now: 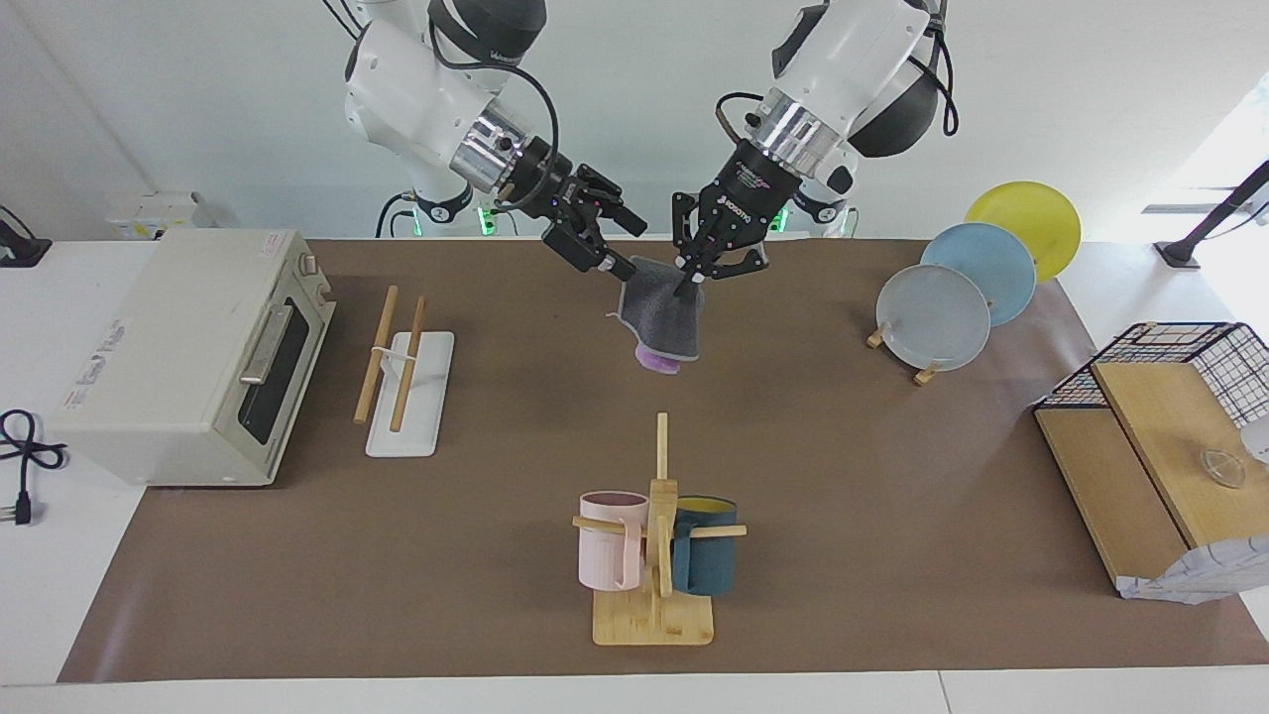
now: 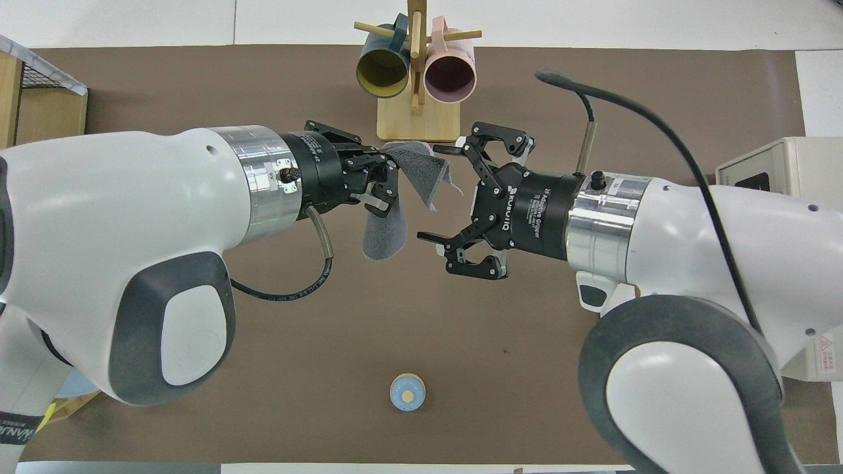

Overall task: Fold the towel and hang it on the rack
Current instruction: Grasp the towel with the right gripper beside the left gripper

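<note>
The left gripper [image 1: 684, 286] is pinched tight on one corner of the towel [image 1: 661, 319], which hangs in the air over the table's middle. The right gripper [image 2: 438, 192] stands spread wide beside the towel's hanging edge, holding nothing.

A toaster oven [image 1: 193, 357] sits at the right arm's counter end; a mug stand [image 1: 654, 555] stands by the counter's edge farthest from the robots.

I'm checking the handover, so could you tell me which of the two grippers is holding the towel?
The left gripper, shut on the towel, which hangs from it; the right gripper is open beside it.
</note>
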You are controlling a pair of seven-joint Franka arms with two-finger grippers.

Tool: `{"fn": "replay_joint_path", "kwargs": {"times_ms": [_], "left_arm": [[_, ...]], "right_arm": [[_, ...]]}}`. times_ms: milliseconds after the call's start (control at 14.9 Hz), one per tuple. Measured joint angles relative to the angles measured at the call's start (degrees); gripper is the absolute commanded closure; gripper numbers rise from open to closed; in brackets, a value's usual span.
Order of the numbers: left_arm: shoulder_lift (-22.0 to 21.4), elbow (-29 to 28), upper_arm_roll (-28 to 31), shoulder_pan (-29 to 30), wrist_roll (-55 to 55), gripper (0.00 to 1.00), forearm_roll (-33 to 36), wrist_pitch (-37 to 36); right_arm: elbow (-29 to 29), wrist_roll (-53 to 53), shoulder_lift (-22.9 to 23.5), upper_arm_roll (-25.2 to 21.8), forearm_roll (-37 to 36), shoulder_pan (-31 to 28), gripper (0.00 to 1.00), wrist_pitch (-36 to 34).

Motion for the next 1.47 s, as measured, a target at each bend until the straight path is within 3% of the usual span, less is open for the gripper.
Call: {"fn": "replay_joint_path", "kwargs": {"times_ms": [535, 669, 803, 870, 1472], "left_arm": [[0.0, 0.0, 0.0, 0.0, 0.0, 1.00, 0.0, 0.0], [0.0, 0.0, 0.0, 0.0, 0.0, 1.00, 0.0, 0.0], [0.0, 0.0, 0.0, 0.0, 0.0, 1.00, 0.0, 0.0], [0.0, 0.0, 0.0, 0.0, 0.0, 1.00, 0.0, 0.0], [0.0, 0.0, 0.0, 0.0, 0.0, 1.00, 0.0, 0.0]], "right_arm": [[-0.1, -4.4, 3.3, -0.1, 0.0, 0.3, 0.00, 5.5], [0.2, -5.4, 3.6, 0.0, 0.0, 0.4, 0.30, 7.0], [0.3, -5.9, 3.8, 0.0, 0.0, 0.7, 0.88, 8.7], [0.3, -6.3, 3.9, 0.0, 0.0, 1.0, 1.00, 9.5], [1.7, -8.0, 4.5, 0.0, 0.0, 1.6, 1.00, 10.4]]}}
